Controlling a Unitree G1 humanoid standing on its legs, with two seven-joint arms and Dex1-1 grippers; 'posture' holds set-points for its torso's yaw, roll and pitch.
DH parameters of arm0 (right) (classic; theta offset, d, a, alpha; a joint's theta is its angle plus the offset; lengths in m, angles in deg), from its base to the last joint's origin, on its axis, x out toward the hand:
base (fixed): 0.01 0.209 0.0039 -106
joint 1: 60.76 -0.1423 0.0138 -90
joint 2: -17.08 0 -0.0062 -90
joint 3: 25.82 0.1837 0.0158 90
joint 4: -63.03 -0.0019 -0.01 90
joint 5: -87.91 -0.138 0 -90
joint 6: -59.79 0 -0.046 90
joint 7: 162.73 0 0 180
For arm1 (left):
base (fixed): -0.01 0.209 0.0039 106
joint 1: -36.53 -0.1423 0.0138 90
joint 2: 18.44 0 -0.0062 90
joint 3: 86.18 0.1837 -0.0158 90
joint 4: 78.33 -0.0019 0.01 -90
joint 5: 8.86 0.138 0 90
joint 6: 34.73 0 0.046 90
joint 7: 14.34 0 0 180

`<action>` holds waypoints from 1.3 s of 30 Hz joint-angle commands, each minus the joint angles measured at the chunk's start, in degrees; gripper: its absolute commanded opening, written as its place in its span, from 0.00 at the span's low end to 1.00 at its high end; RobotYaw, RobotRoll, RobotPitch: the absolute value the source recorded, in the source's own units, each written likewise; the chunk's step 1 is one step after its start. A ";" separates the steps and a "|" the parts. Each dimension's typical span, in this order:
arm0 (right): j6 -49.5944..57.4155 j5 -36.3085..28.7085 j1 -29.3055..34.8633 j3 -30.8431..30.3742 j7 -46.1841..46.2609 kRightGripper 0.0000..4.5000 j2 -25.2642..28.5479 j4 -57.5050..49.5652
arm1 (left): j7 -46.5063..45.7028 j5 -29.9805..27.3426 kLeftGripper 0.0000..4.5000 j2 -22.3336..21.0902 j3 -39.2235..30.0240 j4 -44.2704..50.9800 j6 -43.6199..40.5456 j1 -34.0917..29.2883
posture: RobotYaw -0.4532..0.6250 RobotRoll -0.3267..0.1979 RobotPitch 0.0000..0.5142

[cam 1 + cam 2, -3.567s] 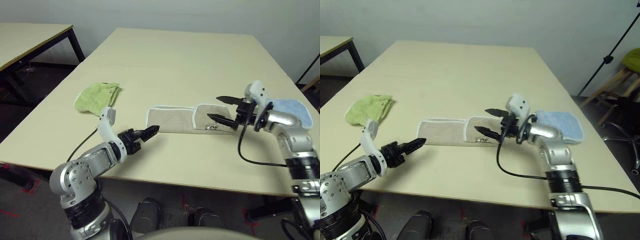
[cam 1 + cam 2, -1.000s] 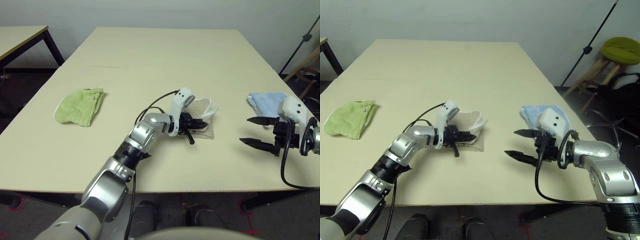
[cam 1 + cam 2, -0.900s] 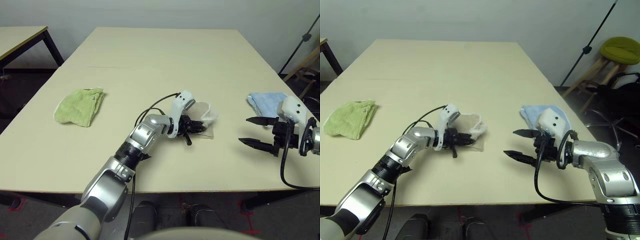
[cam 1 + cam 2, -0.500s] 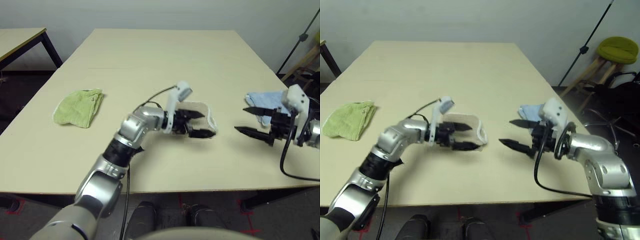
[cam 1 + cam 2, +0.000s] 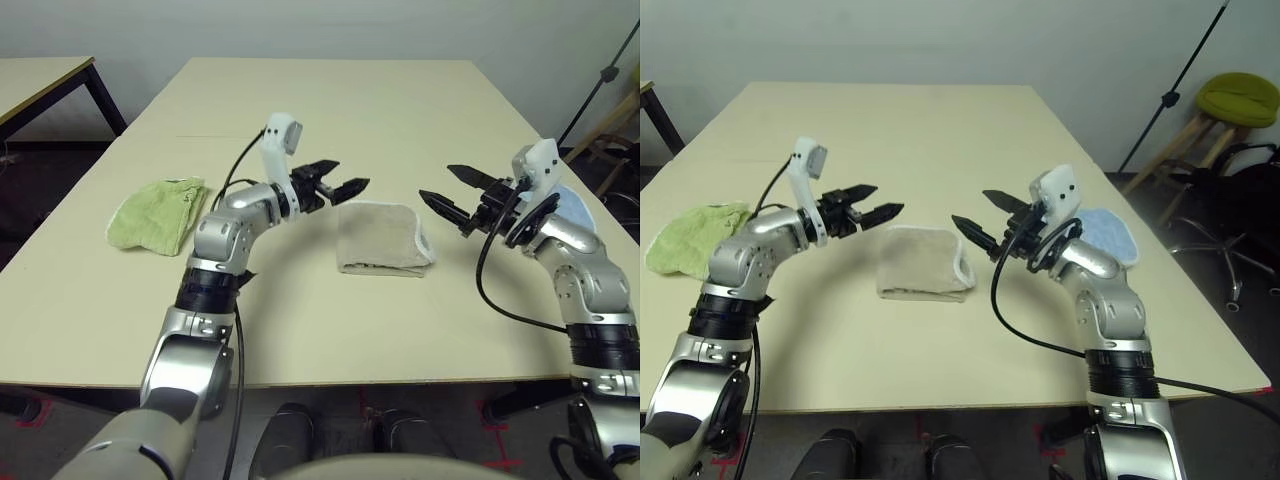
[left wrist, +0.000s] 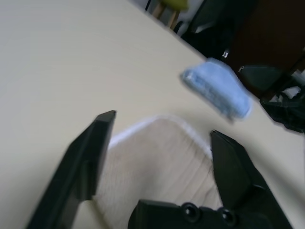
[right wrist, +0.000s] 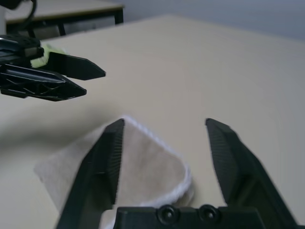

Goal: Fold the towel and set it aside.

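the folded beige terry towel with white rope edging [image 5: 383, 239] lies on the desk [image 5: 400, 120] between the spread left hand [image 5: 341, 186] and spread right hand [image 5: 447, 190], its logo hidden.

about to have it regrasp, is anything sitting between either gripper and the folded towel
Nothing visible does. The towel lies folded on bare table, with the open left gripper and open right gripper raised on either side of it. The green cloth and blue cloth lie off to the sides.
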 commanded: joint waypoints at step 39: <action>-2.67 1.13 -4.55 -1.01 0.59 0.00 -6.88 14.41 | 0.26 5.04 0.01 5.39 0.34 -10.18 9.05 1.39 | 0.44 0.62 0.03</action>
